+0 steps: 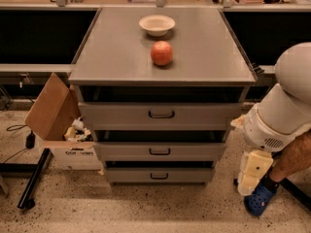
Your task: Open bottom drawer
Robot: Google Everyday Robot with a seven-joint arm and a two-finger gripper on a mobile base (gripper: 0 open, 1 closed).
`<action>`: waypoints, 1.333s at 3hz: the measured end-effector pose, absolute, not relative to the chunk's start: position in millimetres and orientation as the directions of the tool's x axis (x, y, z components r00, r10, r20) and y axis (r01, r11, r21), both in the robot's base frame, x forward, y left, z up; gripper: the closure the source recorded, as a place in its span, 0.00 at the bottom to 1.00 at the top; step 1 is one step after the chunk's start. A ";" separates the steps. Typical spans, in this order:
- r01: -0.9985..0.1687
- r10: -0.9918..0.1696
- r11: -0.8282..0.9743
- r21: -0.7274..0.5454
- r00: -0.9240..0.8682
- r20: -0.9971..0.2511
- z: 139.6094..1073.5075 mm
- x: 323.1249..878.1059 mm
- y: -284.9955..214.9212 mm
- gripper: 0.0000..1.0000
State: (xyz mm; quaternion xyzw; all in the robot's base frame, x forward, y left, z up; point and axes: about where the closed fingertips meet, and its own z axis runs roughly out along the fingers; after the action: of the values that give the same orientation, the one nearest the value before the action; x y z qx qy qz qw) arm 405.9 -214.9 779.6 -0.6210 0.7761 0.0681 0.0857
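Observation:
The grey metal cabinet has three drawer fronts, each with a small black loop handle. The bottom drawer is the lowest and narrowest front, with its handle at centre. Its front sits close to the cabinet, with a dark gap above it. My white arm comes in from the right. My gripper, a cream block pointing down, hangs beside the cabinet's lower right corner. It is level with the bottom drawer, right of the front and apart from the handle.
A red apple and a white bowl sit on the cabinet top. An open cardboard box stands on the floor at the left, by black stand legs. A person's leg and blue shoe are behind my gripper.

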 end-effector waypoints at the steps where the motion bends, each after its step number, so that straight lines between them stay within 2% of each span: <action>1: -0.979 -0.963 0.204 0.015 -0.204 -0.175 756.6 409.8 -213.1 0.00; 2: -0.989 -0.973 0.146 0.023 -0.148 -0.178 702.3 409.9 -218.6 0.00; 3: -1.000 -0.975 0.005 -0.015 -0.001 -0.222 631.7 419.4 -221.2 0.00; 4: -0.997 -0.963 -0.068 -0.028 0.073 -0.258 594.7 424.2 -220.0 0.00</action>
State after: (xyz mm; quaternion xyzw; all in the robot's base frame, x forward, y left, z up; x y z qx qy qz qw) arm 424.2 -220.0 594.7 -0.7256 0.6756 0.0857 0.0989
